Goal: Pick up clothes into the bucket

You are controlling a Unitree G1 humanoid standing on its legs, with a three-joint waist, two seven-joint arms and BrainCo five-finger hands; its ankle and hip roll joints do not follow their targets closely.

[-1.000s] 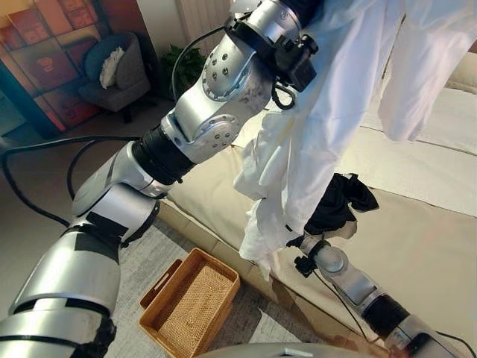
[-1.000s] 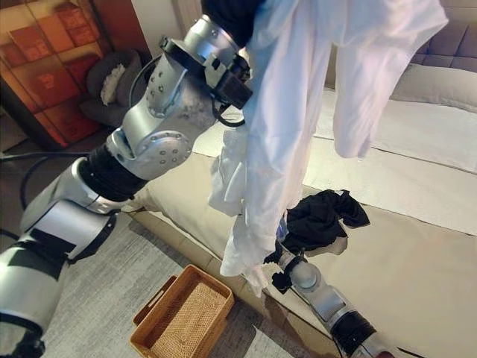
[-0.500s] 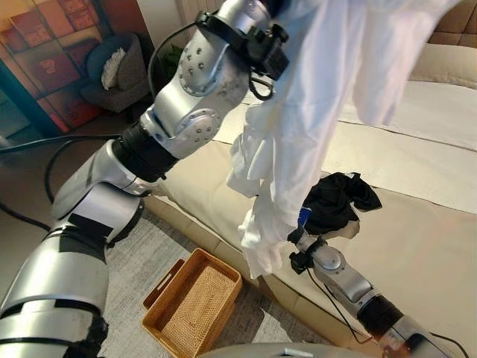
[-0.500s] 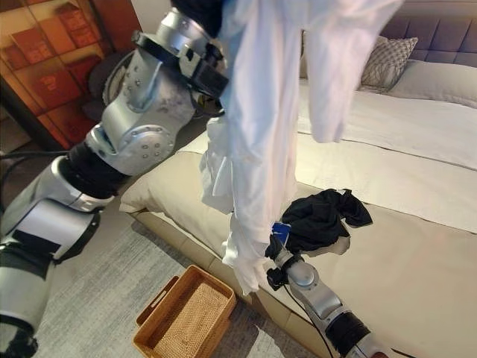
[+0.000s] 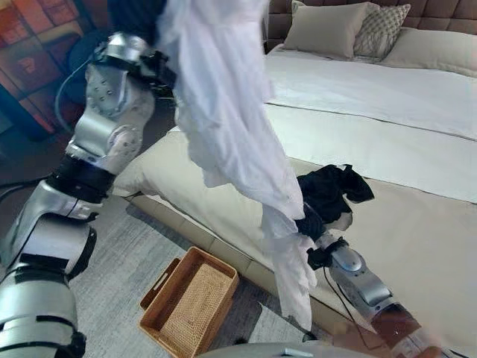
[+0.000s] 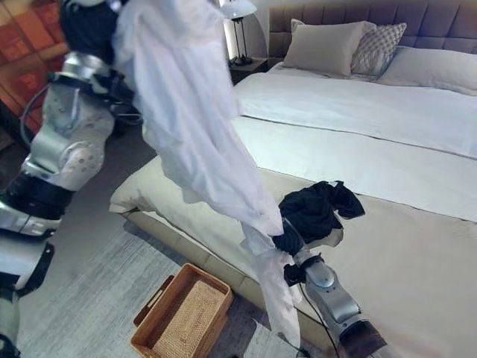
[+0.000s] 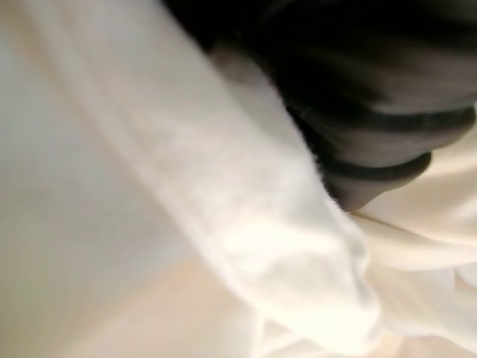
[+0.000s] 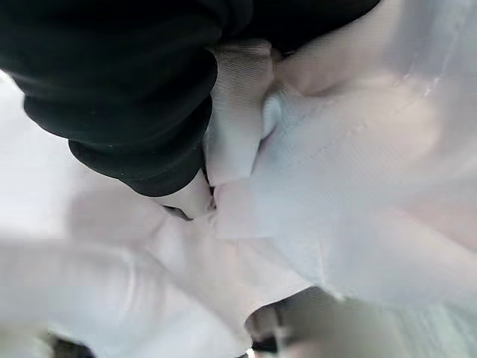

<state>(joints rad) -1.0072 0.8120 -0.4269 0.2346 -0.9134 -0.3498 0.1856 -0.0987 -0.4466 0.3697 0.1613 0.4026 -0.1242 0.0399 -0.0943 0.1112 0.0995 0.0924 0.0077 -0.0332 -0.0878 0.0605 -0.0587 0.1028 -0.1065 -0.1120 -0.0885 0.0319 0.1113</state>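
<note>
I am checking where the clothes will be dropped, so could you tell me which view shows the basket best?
The left eye view: the wicker basket on the rug shows whole. The right eye view cuts off its lower corner. The wrist views show white cloth up close.

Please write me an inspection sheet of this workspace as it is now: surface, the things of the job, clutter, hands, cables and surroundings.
surface: beige bed, with a white cover further back.
job's things: white garment hangs from the raised left arm, its lower end off the bed edge, beside the woven basket and not over it. Black garment lies crumpled on the bed. The basket stands on the floor and holds no clothes.
clutter: nothing seen.
hands: left hand is up in the white cloth; right hand is at the bed edge, by the black garment, white cloth against it. Grip of left hidden.
cables: thin black ones at both arms.
surroundings: pillows, lamp, grey rug.
</note>
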